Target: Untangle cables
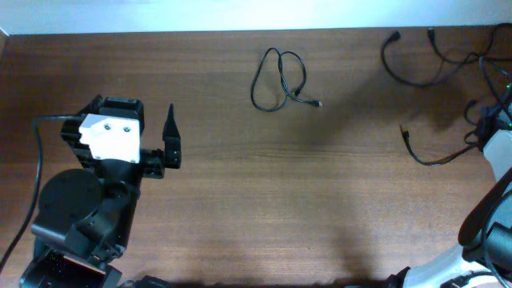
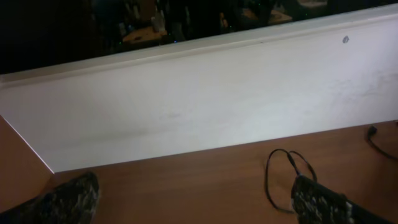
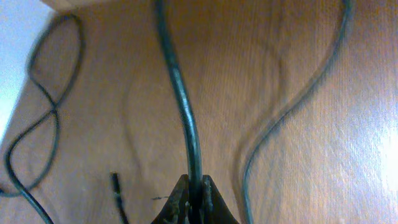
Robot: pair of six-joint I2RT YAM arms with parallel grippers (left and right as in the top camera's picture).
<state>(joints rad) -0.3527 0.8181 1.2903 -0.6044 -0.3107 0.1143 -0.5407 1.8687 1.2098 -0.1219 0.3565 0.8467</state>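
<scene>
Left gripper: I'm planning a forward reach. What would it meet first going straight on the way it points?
Probably the white wall beyond the table; the left gripper is open with only bare wood ahead. The looped cable lies right of that line, though depth is unclear.

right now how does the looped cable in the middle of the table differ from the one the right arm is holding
The looped cable lies free on the table, touched by nothing; the held cable is pinched between the right gripper's fingers. The looped cable folds back on itself in a narrow loop; the held cable runs away from the fingers in one gentle curve. Both are thin and dark.
</scene>
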